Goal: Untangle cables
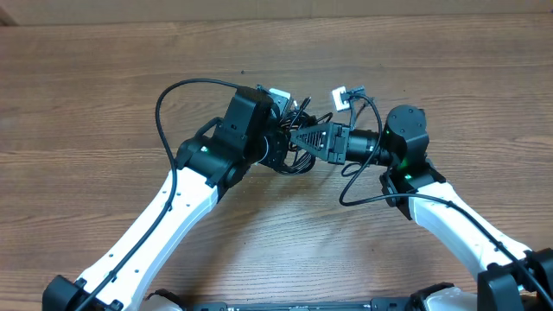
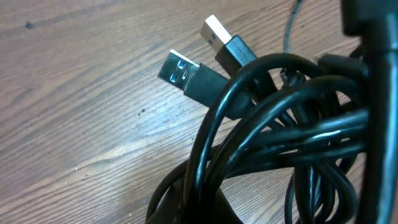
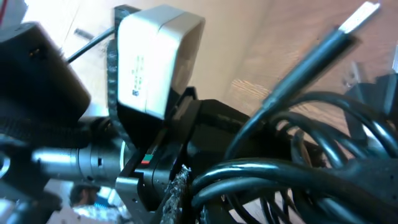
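Overhead view showed the cables (image 1: pixel 300 164) as one knotted bundle at upper centre of the frame, hanging above the table (image 1: pixel 86 86). In the left wrist view two silver-tipped plugs (image 2: pixel 183 71) protruded at the bundle's upper left. The left gripper (image 1: pixel 278 149) reached in from lower left and the right gripper (image 1: pixel 296 138) lay level from the right, their tips meeting at the bundle. Both pairs of fingers were pressed together; whether a strand was pinched could not be told. Wood lay open above and to both sides, while the arms occupied the lower frame.

Cables (image 1: pixel 295 167) above table (image 1: pixel 86 86), between left arm (image 1: pixel 173 199) and right arm (image 1: pixel 458 226)
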